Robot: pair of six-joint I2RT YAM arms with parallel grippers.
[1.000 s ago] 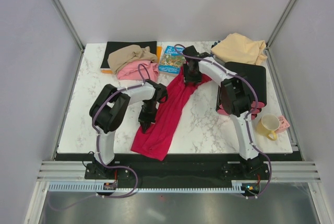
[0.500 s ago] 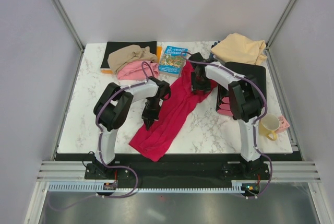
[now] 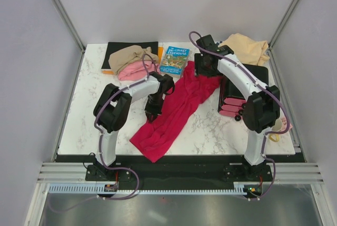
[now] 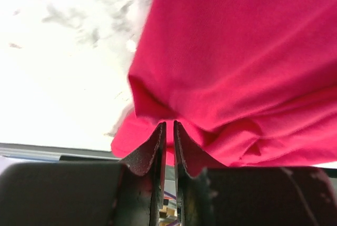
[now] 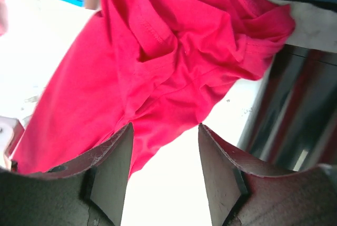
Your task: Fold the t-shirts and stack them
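Far left of the crimson t-shirt, your tan-brown t-shirt and pink t-shirt sit heaped together, partly on the black mat. The left fingers meet the crimson shirt's left edge, barely parted, with a bunched fold at their tips; you cannot tell whether they grip it. The crimson shirt itself lies crumpled in a long diagonal on the surface, the blue book just behind it. Your right fingers hang released over its far right end, and the peach-cream t-shirt lies beyond.
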